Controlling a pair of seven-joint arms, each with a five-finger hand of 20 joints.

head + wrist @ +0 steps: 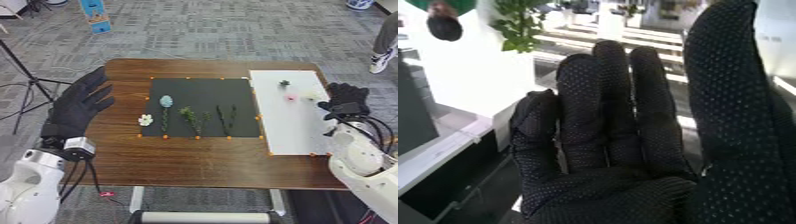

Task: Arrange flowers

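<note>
"What's lying in the head view?"

"On the brown surface, a dark mat is holding a blue flower, leafy sprigs and thin sprigs; a white flower is sitting at its left edge. Rightward, a white sheet is carrying a pink flower, a pale flower and a green sprig."

"And the hands?"

"The left hand is hanging at the surface's left edge, fingers lying loosely extended; the right hand, by the sheet's right side."

"Right wrist view?"

"The right hand's fingers are standing nearly straight, thumb spreading apart."

Even light, striped glare, blown-out highlights
</note>
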